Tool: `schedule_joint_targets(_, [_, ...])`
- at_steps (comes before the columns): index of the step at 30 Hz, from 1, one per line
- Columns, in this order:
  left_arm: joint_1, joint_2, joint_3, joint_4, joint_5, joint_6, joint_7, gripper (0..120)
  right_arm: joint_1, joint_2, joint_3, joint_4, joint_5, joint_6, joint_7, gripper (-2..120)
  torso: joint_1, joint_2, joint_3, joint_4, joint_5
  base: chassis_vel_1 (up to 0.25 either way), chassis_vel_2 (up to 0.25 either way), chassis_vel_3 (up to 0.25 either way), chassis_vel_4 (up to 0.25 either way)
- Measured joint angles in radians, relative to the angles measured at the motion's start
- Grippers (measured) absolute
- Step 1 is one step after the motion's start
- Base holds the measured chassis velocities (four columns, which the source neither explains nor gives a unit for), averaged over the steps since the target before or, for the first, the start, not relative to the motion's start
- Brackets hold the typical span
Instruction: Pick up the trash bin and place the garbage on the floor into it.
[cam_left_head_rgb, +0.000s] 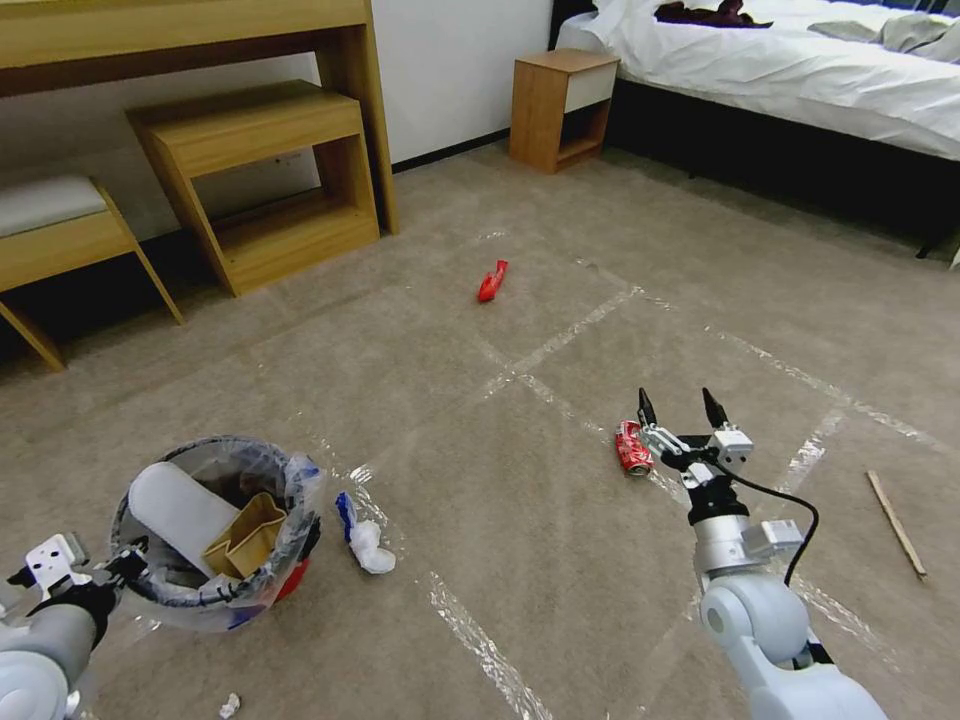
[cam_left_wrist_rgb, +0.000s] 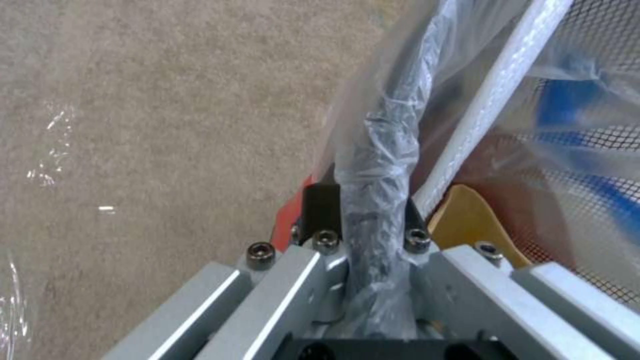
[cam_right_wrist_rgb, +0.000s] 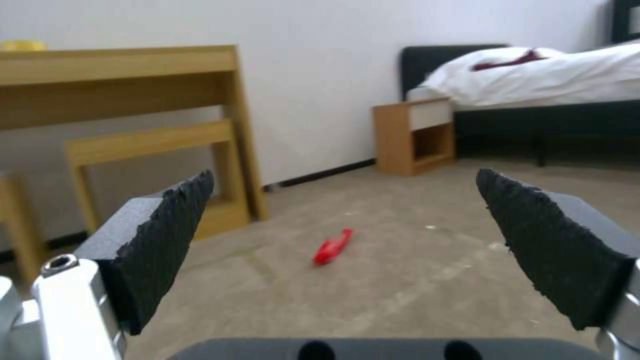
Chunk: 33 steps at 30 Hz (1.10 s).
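The trash bin (cam_left_head_rgb: 292, 580), red with a clear bag liner, is at the lower left of the head view. It holds a white slipper sole (cam_left_head_rgb: 185, 510) and a brown cardboard box (cam_left_head_rgb: 248, 540). My left gripper (cam_left_head_rgb: 120, 572) is shut on its bag-wrapped rim (cam_left_wrist_rgb: 380, 165). Garbage lies on the floor (cam_left_head_rgb: 450, 420): a red can (cam_left_head_rgb: 632, 447), a red wrapper (cam_left_head_rgb: 492, 281) (cam_right_wrist_rgb: 332, 246), a white-and-blue wad (cam_left_head_rgb: 362, 535), a thin stick (cam_left_head_rgb: 897, 523) and a white scrap (cam_left_head_rgb: 229, 706). My right gripper (cam_left_head_rgb: 680, 405) (cam_right_wrist_rgb: 343, 180) hangs open just right of the can, holding nothing.
A wooden desk and low shelf unit (cam_left_head_rgb: 260, 180) stand at the back left, a nightstand (cam_left_head_rgb: 560, 105) and a bed (cam_left_head_rgb: 800, 80) at the back right. Shiny tape strips cross the open carpet between them.
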Motion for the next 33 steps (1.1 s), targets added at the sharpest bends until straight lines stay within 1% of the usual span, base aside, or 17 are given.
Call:
schedule_joint_targets(1, [0.001,0.001,0.000,0.001,0.001,0.000,-0.001,1,0.018,-0.027,-0.022,0.005,0.016,-0.017,0.005,100,0.000,0.000,0.000,-0.0001,0.0000,0.000,0.000,0.000,0.000])
schedule_joint_targets(2, [0.001,0.001,0.000,0.001,0.001,0.000,-0.001,1,0.018,-0.027,-0.022,0.005,0.016,-0.017,0.005,100,0.000,0.000,0.000,-0.0001,0.0000,0.000,0.000,0.000,0.000])
schedule_joint_targets(6, [0.012,-0.001,0.000,-0.004,0.008,0.001,-0.003,1,0.134,-0.132,-0.174,0.035,0.118,-0.101,0.048,100,0.000,0.000,0.000,0.0000,0.0000,0.000,0.000,0.000,0.000])
schedule_joint_targets(7, [0.012,-0.001,0.000,-0.004,0.008,0.001,-0.003,1,0.134,-0.132,-0.174,0.035,0.118,-0.101,0.048,100,0.000,0.000,0.000,0.0000,0.0000,0.000,0.000,0.000,0.000])
schedule_joint_targets(10, [0.015,-0.010,0.001,-0.008,0.013,0.001,-0.003,1,0.238,-0.182,-0.313,0.056,0.245,-0.187,0.099,100,0.000,0.000,0.000,0.0000,0.0000,0.000,0.000,0.000,0.000])
schedule_joint_targets(11, [0.015,-0.010,0.001,-0.008,0.013,0.001,-0.003,1,0.238,-0.182,-0.313,0.056,0.245,-0.187,0.099,100,0.000,0.000,0.000,0.0000,0.0000,0.000,0.000,0.000,0.000])
schedule_joint_targets(13, [0.015,-0.018,0.002,-0.010,0.017,0.001,-0.003,1,0.324,-0.206,-0.431,0.059,0.339,-0.262,0.133,100,0.000,0.000,0.000,0.0001,-0.0002,0.000,0.000,0.000,0.000])
schedule_joint_targets(14, [0.015,-0.018,0.002,-0.010,0.017,0.001,-0.003,1,0.324,-0.206,-0.431,0.059,0.339,-0.262,0.133,100,0.000,0.000,0.000,0.0001,-0.0002,0.000,0.000,0.000,0.000])
schedule_joint_targets(17, [-0.006,-0.011,0.021,0.003,0.022,0.003,-0.005,1,0.423,-0.239,-0.585,0.063,0.434,-0.361,0.190,100,0.000,0.000,0.000,0.0004,-0.0001,0.000,0.000,0.000,0.000])
schedule_joint_targets(18, [-0.006,-0.011,0.021,0.003,0.022,0.003,-0.005,1,0.423,-0.239,-0.585,0.063,0.434,-0.361,0.190,100,0.000,0.000,0.000,0.0004,-0.0001,0.000,0.000,0.000,0.000])
schedule_joint_targets(20, [-0.019,0.001,0.031,0.016,0.020,0.005,-0.005,1,0.475,-0.247,-0.656,0.080,0.504,-0.429,0.242,100,0.000,0.000,0.000,-0.0008,-0.0003,0.000,0.000,0.000,0.000])
schedule_joint_targets(21, [-0.019,0.003,0.031,0.019,0.019,0.005,-0.005,1,0.508,-0.244,-0.694,0.082,0.535,-0.457,0.273,100,0.000,0.000,0.000,-0.0007,-0.0003,0.000,0.000,0.000,0.000])
schedule_joint_targets(22, [-0.019,0.003,0.031,0.019,0.019,0.005,-0.005,1,0.508,-0.244,-0.694,0.082,0.535,-0.457,0.273,100,0.000,0.000,0.000,-0.0007,-0.0003,0.000,0.000,0.000,0.000])
schedule_joint_targets(26, [-0.015,0.005,0.017,0.021,0.018,0.005,-0.004,1,0.643,-0.197,-0.854,0.072,0.684,-0.579,0.415,100,0.000,0.000,0.000,0.0004,-0.0003,0.000,0.000,0.000,0.000])
schedule_joint_targets(27, [-0.015,0.005,0.017,0.021,0.018,0.005,-0.004,1,0.643,-0.197,-0.854,0.072,0.684,-0.579,0.415,100,0.000,0.000,0.000,0.0004,-0.0003,0.000,0.000,0.000,0.000])
schedule_joint_targets(30, [-0.015,0.003,0.011,0.016,0.015,0.005,-0.004,1,0.709,-0.159,-0.957,0.041,0.731,-0.612,0.455,100,0.000,0.000,0.000,0.0002,-0.0002,0.000,0.000,0.000,0.000])
schedule_joint_targets(33, [-0.017,0.002,0.010,0.019,0.015,0.004,-0.004,1,0.731,-0.137,-1.008,0.016,0.742,-0.634,0.475,100,0.000,0.000,0.000,0.0000,-0.0002,0.000,0.000,0.000,0.000])
